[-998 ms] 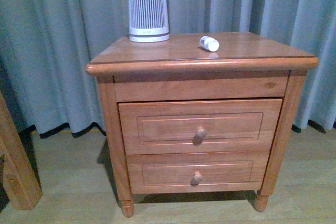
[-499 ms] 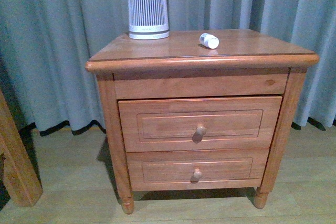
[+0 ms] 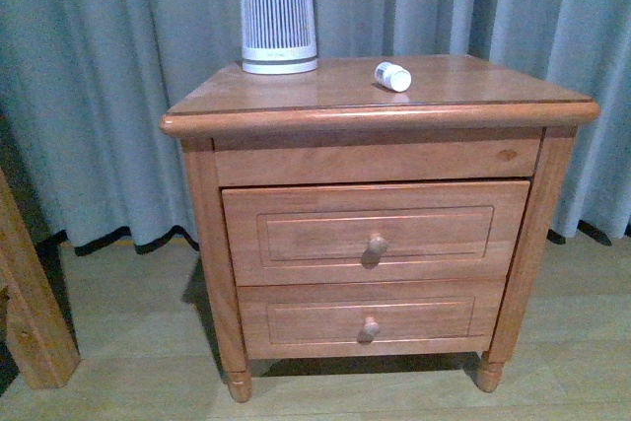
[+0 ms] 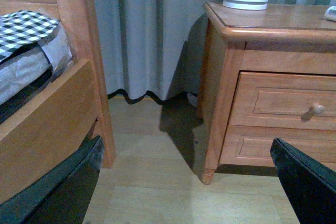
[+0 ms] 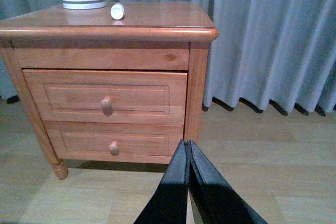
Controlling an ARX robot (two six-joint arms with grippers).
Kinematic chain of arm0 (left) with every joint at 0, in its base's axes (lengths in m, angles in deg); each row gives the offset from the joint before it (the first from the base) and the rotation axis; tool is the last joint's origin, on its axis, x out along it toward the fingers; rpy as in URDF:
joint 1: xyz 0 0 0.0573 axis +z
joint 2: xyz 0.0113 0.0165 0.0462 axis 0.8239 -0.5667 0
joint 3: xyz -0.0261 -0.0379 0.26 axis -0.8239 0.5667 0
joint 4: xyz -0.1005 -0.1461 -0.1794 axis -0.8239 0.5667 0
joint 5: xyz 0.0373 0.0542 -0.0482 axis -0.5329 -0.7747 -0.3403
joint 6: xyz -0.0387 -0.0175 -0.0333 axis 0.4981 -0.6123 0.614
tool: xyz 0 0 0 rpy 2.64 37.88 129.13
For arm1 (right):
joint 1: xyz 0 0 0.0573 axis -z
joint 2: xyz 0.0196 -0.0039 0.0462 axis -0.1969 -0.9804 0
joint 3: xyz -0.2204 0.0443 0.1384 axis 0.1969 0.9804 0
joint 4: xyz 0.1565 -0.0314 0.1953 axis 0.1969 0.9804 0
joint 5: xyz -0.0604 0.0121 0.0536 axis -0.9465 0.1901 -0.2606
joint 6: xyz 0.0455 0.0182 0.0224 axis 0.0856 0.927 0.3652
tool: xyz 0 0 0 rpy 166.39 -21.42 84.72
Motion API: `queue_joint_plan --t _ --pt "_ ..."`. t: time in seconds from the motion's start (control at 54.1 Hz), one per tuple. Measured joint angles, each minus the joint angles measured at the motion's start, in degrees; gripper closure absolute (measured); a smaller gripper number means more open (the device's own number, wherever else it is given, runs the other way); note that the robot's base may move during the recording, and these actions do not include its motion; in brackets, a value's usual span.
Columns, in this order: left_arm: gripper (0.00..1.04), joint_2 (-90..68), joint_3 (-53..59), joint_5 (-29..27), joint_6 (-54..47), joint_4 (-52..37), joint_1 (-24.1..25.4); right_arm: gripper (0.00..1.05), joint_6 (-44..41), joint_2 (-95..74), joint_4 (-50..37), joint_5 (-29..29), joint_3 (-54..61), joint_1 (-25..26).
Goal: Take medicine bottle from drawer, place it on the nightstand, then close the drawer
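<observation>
The small white medicine bottle (image 3: 392, 76) lies on its side on top of the orange-brown nightstand (image 3: 296, 96), and also shows in the right wrist view as the medicine bottle (image 5: 117, 10). The upper drawer (image 3: 296, 234) sits nearly flush with the cabinet front, its round knob facing out. Neither arm shows in the front view. My left gripper (image 4: 191, 166) is open, low over the floor to the left of the nightstand (image 4: 273, 22). My right gripper (image 5: 187, 145) is shut on nothing, well back from the drawer (image 5: 136, 98).
A tall white ribbed device (image 3: 278, 9) stands at the back left of the nightstand top. Grey curtains (image 3: 108, 96) hang behind. A wooden bed frame (image 4: 58, 103) with checked bedding stands to the left. Pale wood floor (image 5: 262, 166) lies in front and to the right.
The view has shifted slightly, so the nightstand sits a little higher in the frame than a second ago. The bottle and drawers have not moved.
</observation>
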Motion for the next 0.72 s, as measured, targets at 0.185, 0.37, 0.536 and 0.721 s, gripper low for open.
queue_joint_plan --t 0.185,0.37,0.536,0.721 --pt "0.06 0.0 0.0 0.0 0.0 0.0 0.0 0.69 -0.1 0.2 0.0 0.0 0.0 0.0" --pt "0.06 0.0 0.0 0.0 0.0 0.0 0.0 0.38 -0.1 0.2 0.0 0.0 0.0 0.0" --pt "0.06 0.0 0.0 0.0 0.0 0.0 0.0 0.10 -0.1 0.2 0.0 0.0 0.0 0.0" --pt "0.06 0.0 0.0 0.0 0.0 0.0 0.0 0.07 -0.1 0.2 0.0 0.0 0.0 0.0"
